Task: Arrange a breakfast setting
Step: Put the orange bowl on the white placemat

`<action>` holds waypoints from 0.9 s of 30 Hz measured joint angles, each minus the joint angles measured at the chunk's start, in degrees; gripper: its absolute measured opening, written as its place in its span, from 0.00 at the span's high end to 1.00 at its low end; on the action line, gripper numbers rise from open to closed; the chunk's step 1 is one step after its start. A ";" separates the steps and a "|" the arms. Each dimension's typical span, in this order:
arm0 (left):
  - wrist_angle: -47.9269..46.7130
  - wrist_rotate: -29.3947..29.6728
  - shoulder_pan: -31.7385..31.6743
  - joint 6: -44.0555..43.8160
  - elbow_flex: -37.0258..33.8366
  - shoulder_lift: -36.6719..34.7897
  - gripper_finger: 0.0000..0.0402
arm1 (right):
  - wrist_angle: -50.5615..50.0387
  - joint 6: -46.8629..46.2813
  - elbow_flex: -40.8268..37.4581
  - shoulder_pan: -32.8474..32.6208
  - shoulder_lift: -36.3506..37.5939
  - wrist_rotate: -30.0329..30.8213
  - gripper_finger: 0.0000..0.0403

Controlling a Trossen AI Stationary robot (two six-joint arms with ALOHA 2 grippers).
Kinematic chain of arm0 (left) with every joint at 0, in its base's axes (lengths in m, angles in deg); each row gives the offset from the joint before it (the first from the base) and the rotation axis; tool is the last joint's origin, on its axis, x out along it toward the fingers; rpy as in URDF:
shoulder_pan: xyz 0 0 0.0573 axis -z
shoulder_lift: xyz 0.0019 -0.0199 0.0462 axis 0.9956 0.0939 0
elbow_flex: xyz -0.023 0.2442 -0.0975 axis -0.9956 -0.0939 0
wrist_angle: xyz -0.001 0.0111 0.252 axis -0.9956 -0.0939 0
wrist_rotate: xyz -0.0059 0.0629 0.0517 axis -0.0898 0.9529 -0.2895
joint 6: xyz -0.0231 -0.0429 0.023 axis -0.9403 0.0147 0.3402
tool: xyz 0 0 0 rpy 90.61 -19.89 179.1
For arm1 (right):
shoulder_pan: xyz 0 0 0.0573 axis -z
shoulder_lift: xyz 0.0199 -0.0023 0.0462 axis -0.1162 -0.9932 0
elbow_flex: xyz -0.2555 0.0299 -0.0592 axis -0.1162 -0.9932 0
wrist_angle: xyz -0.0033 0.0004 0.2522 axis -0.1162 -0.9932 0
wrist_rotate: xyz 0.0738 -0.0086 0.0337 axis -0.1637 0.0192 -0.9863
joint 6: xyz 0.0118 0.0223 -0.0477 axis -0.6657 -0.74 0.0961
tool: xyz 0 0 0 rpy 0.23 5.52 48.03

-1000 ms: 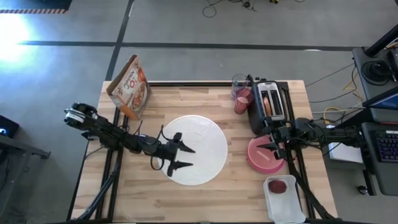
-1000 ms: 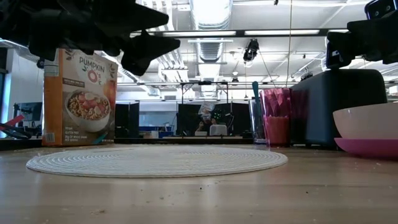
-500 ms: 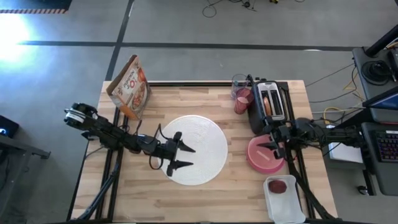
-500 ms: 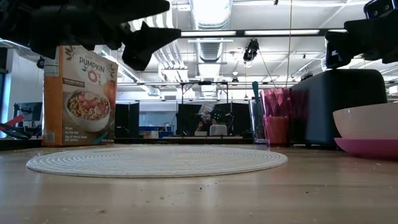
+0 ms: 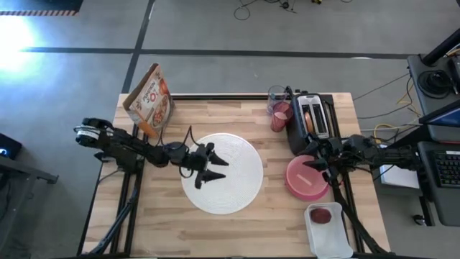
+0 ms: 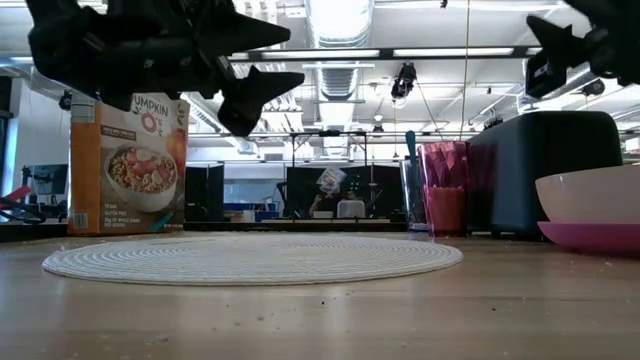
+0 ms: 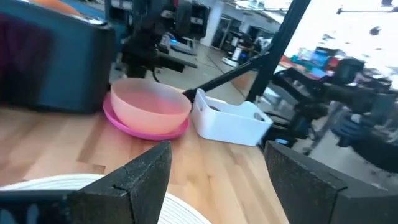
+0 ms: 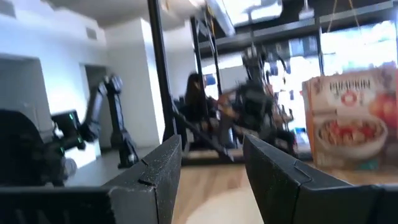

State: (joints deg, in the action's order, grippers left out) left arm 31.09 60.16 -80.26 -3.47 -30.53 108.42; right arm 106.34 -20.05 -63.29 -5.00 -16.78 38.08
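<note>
With the large white round disc [image 5: 221, 173] laid mid-table, the left gripper [image 5: 208, 167] hung above it, jaws wide and empty, while the right gripper [image 5: 317, 165] — spread, holding nothing — hovered over the translucent peach bowl [image 5: 307, 178] on the small magenta plate [image 6: 592, 236], rising away from the rim.

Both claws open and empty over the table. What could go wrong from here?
1. The right claw hangs beside the toaster; it might clip it while rising.
2. The bowl sits loose on the magenta plate; lifting one may drag the other.
3. The left claw hovers over the white disc, which might shift if snagged.
</note>
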 joint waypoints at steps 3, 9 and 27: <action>0.36 -2.51 -1.16 0.31 0.00 0.00 0.42 | 4.86 -1.45 0.02 0.00 -0.04 0.00 0.60; 2.55 -3.78 -1.29 4.82 0.00 -0.30 0.50 | 10.30 -9.25 0.00 -0.02 -0.04 1.24 0.60; 2.66 -9.06 -1.53 3.64 -0.07 -0.77 0.63 | -30.55 -29.38 21.81 -0.02 -13.84 14.76 0.60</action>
State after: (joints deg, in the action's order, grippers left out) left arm 33.75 51.10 -81.78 0.17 -30.59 107.65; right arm 75.79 -49.43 -41.48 -5.02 -30.61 52.84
